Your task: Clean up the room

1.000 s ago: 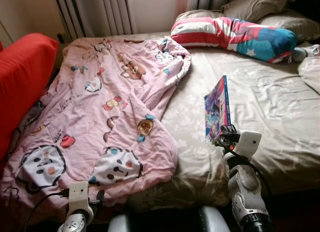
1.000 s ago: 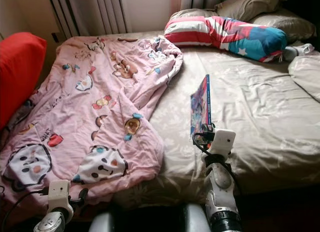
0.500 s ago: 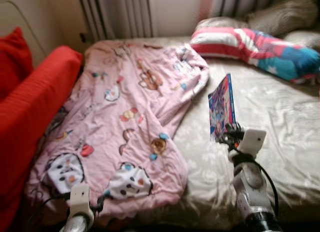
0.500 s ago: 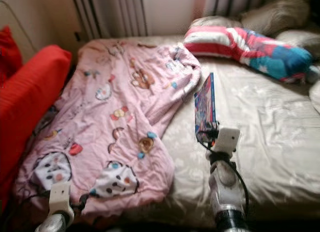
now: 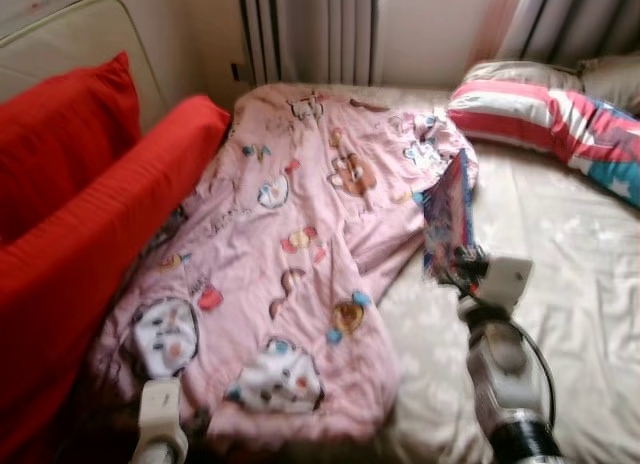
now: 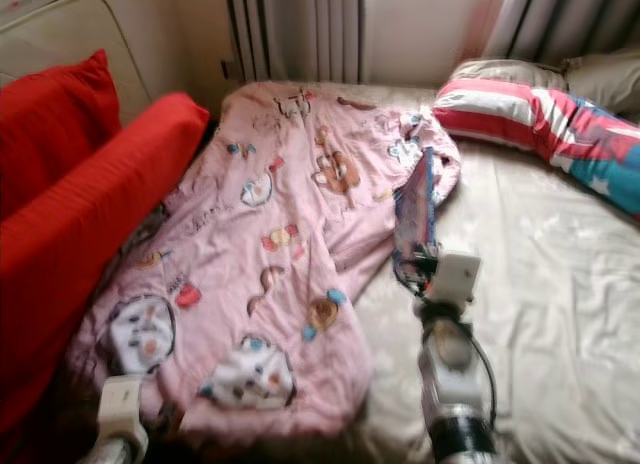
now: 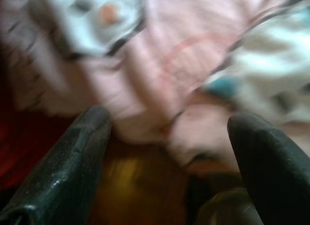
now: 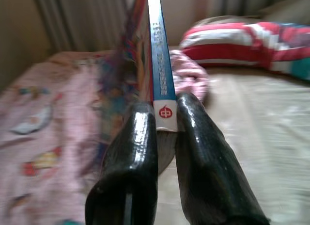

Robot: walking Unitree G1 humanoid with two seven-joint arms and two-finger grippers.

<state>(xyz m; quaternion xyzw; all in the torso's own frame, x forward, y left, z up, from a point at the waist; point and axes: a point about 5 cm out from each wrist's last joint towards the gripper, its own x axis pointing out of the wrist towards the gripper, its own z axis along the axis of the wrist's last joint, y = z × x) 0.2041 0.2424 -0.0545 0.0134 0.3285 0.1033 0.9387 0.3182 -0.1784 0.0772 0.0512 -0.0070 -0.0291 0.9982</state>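
Right gripper [image 8: 165,119] clamped on the lower edge of a thin book [image 6: 414,206], black fingers [image 8: 136,137] pressed to either side of the blue spine, holding it upright just right of centre in the head views, above the seam where the pink cartoon blanket [image 5: 290,234] meets the beige sheet of the bed [image 6: 540,284]. Left gripper [image 7: 164,152] low at the bottom left of the head views, fingers spread wide and holding nothing, hovering at the blanket's near edge with dark floor beneath. Red cushions [image 5: 80,214] filling the left side of the frame, a striped pillow [image 6: 540,114] at the upper right. Main risk, as a judgement: a slim book pinched only along one edge, tall and free above the grip, likely to pivot or slide out during a turn or a step, then to land on the bed or the floor. Heavy blur across every view hinting at motion, so a poor basis for judging clearance; a swing toward the cushions or the rumpled blanket could catch the book's upper corner and lever it loose. Second risk: spread left fingers close to loose fabric, liable to snag a fold and drag the blanket off the mattress. No shelf or destination in sight, hence no telling where the book should go.
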